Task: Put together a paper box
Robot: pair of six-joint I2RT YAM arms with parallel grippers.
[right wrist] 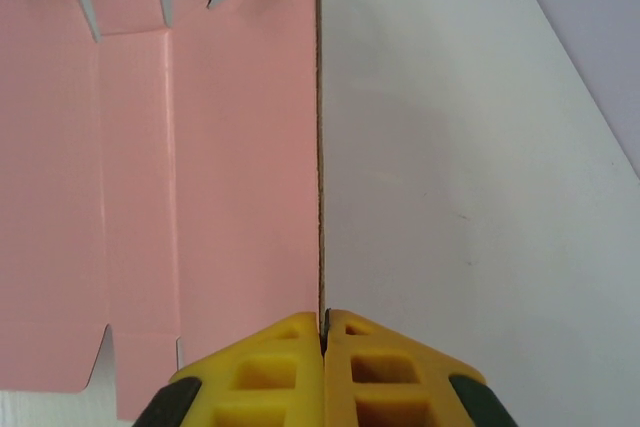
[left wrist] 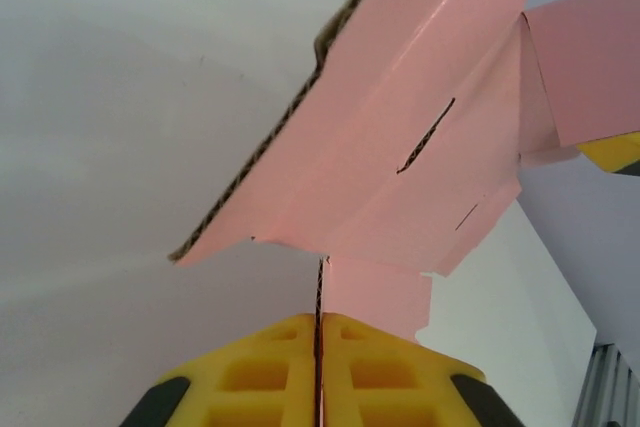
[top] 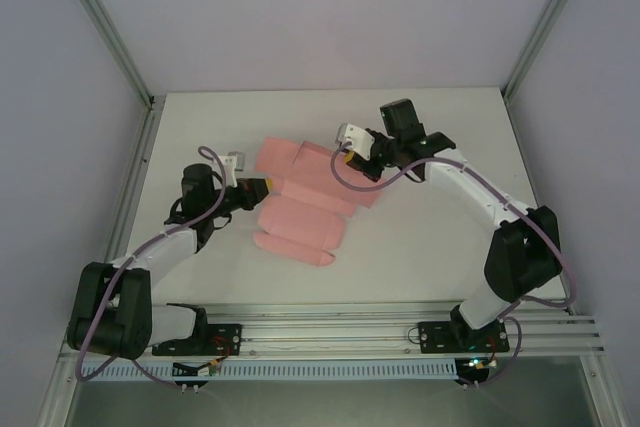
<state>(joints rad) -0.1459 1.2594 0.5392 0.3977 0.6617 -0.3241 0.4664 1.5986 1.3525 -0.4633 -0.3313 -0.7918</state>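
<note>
Top external: we see paper box point(top: 300, 202) as flat pink die-cut sheet, flaps spread, at middle of table point(top: 430, 237). Left gripper point(top: 262, 187) sits left of table middle, fingers point(left wrist: 260, 372) clenched on sheet's edge; left wrist view: we see card edge pinched between yellow tips. Right gripper point(top: 348, 159) sits just right of table middle, toward far side, likewise clamped on sheet's opposite edge; right wrist view: card edge between closed tips.
</note>
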